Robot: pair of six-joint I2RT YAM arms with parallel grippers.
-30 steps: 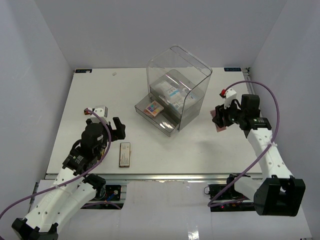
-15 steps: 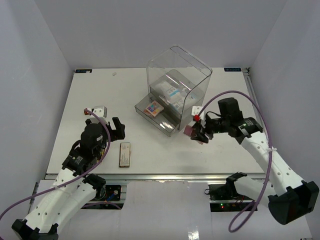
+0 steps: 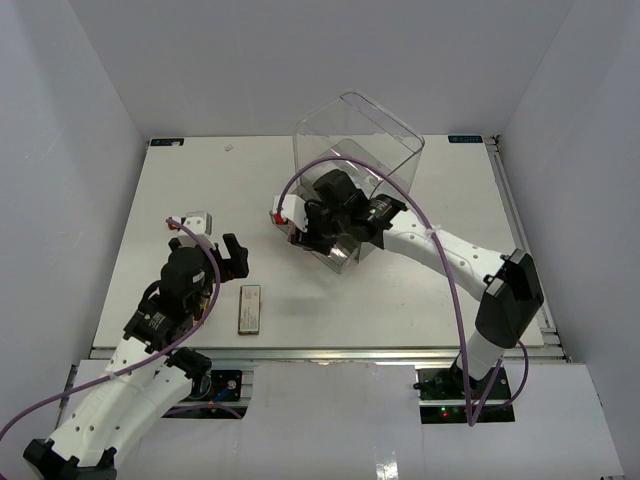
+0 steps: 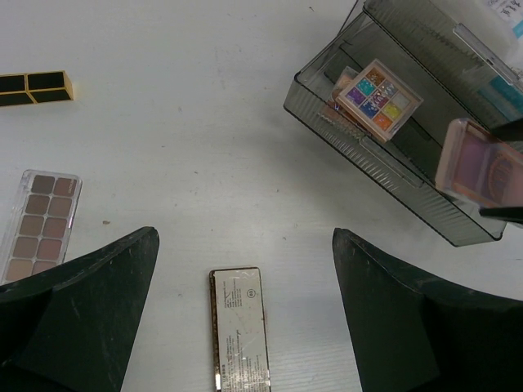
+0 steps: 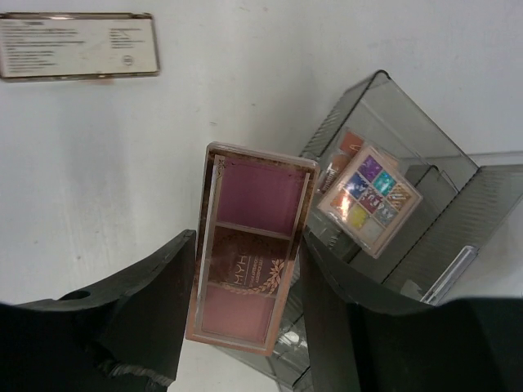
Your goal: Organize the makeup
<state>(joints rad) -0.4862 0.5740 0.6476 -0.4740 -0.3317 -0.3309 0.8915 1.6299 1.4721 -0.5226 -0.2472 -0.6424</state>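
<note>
My right gripper point(image 3: 305, 228) is shut on a pink palette point(image 5: 253, 196) and holds it just above the open drawer point(image 3: 335, 258) of the clear plastic box point(image 3: 360, 135). The palette also shows in the left wrist view point(image 4: 482, 170). A multicolour square palette point(image 5: 368, 198) lies in the drawer. My left gripper point(image 3: 236, 256) is open and empty, above a long palette lying label side up point(image 4: 240, 327), which also shows from above point(image 3: 250, 308). A beige-brown palette point(image 4: 41, 224) and a gold lipstick tube point(image 4: 33, 88) lie to its left. White-and-blue sachets point(image 4: 500, 88) lie inside the box.
The clear box stands at the back middle of the white table point(image 3: 180, 180), its drawer pulled out toward the front left. White walls close in the table on three sides. My right arm stretches across from the right.
My right arm has swung from the table's right side leftward across the front of the box, carrying the pink palette to above the open drawer. The left arm has not moved.
</note>
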